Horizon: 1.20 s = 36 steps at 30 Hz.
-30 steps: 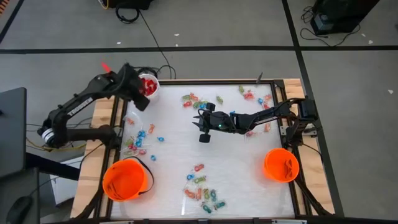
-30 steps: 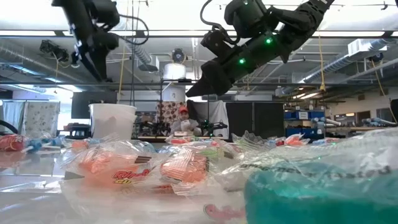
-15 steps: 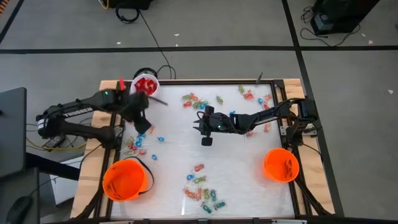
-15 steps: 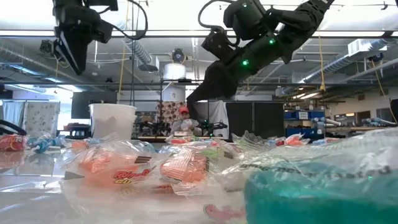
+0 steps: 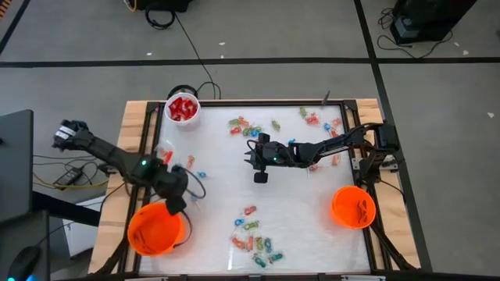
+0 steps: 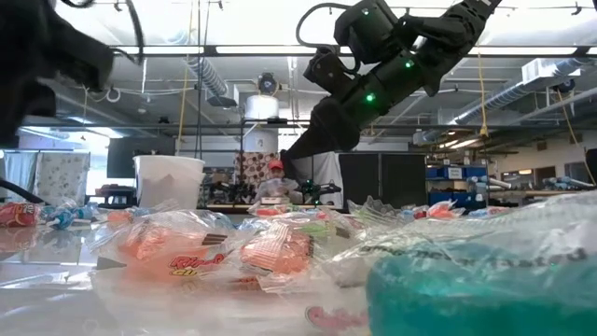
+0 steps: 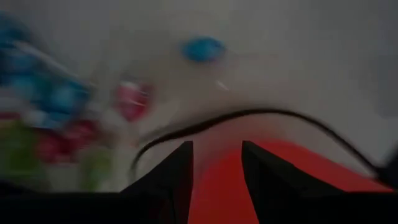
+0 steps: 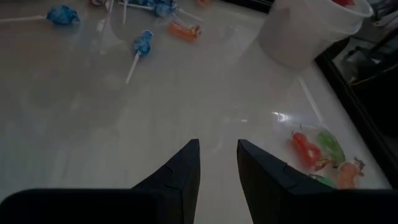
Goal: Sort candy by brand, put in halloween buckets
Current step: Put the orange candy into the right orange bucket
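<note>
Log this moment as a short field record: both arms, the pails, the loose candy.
left gripper: over the rim of the left orange bucket, jaws slightly apart, nothing seen held
right gripper: above mid-table, jaws slightly apart, empty
right orange bucket: near the right edge
white pail: far left corner, red packets inside
loose candy: clusters on the table

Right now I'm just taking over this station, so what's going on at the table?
The robot is sorting candy into buckets. The left gripper is over the rim of the orange bucket at the near left corner; its fingers are slightly apart with nothing visible between them. The right gripper hovers above the middle of the table, also empty-looking. The white cup at the far left holds red candy. Loose candy lies scattered in several clusters, and a second orange bucket sits on the right.
</note>
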Tool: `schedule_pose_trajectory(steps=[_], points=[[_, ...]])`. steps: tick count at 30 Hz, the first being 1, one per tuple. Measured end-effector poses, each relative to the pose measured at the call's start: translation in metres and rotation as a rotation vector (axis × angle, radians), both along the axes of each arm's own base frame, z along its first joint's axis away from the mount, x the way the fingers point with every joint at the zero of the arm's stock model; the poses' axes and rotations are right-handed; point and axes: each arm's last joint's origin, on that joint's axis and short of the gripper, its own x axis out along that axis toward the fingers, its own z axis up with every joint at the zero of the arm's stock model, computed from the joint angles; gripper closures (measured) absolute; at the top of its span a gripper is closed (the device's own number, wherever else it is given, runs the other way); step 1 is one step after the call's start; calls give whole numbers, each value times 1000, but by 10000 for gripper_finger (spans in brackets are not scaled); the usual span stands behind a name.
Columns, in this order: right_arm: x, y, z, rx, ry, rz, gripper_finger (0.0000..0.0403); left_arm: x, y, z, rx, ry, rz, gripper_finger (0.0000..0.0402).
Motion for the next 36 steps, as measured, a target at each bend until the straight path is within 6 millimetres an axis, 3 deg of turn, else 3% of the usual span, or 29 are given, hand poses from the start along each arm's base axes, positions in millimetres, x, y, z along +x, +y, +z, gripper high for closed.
schedule_pose_trajectory(steps=[6,12,17,20,29,36], points=[[0,0,0,18,-5,-10,284,4,-26,7,-187,-85,-64,267],[0,1,0,24,-2,-10,284,1,-20,9,-40,-91,-45,293],[0,3,0,35,-5,-12,284,-9,9,11,307,1,84,296],[0,3,0,45,-9,-18,284,-10,27,15,419,35,158,288],[0,-1,-1,48,-8,-27,284,-8,91,17,480,136,360,201],[-2,-1,-3,51,22,-24,284,-21,133,10,501,288,469,139]])
